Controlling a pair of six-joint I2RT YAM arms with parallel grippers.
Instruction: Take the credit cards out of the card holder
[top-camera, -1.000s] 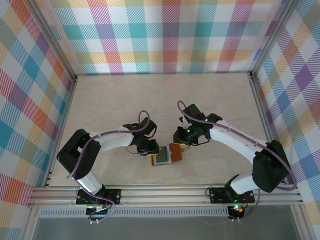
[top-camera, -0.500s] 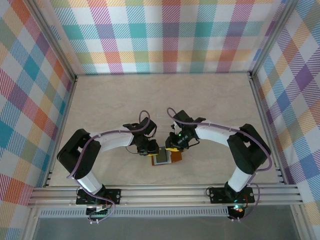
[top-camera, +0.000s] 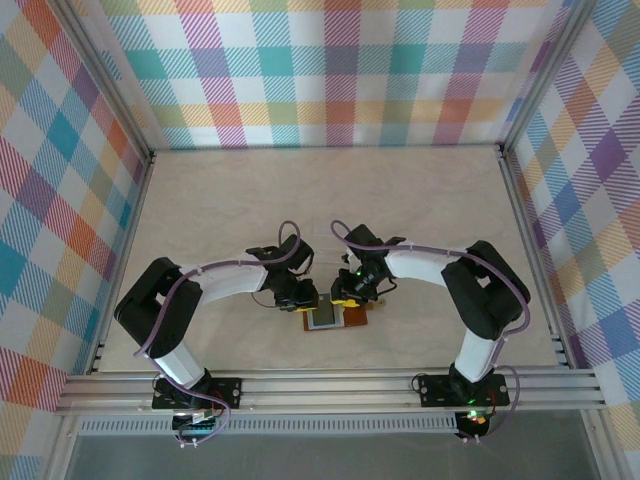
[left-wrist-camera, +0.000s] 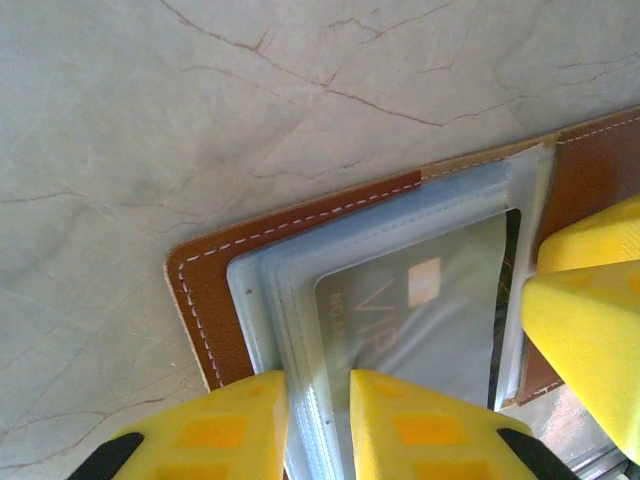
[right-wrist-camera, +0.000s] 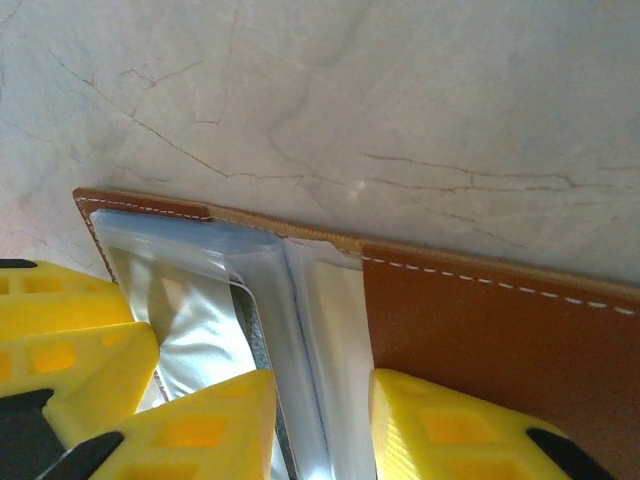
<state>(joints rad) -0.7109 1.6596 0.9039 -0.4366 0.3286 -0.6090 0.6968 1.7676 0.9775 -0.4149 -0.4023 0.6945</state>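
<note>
Lying open on the pale bench (top-camera: 220, 200), the brown card holder (top-camera: 340, 322) sat low in the middle of the top view. A grey card (left-wrist-camera: 430, 320) sat inside its clear sleeves. The left gripper (left-wrist-camera: 318, 425) had its yellow jaws part open over the edges of the sleeves. The right gripper (right-wrist-camera: 322, 425) had its jaws around the sleeve fold, a little apart.

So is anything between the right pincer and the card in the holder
Yes. The grey card sits under a clear plastic sleeve of the open card holder. The right pincer straddles a sleeve fold, so plastic covers the card. The left pincer straddles the sleeves' other edge.
</note>
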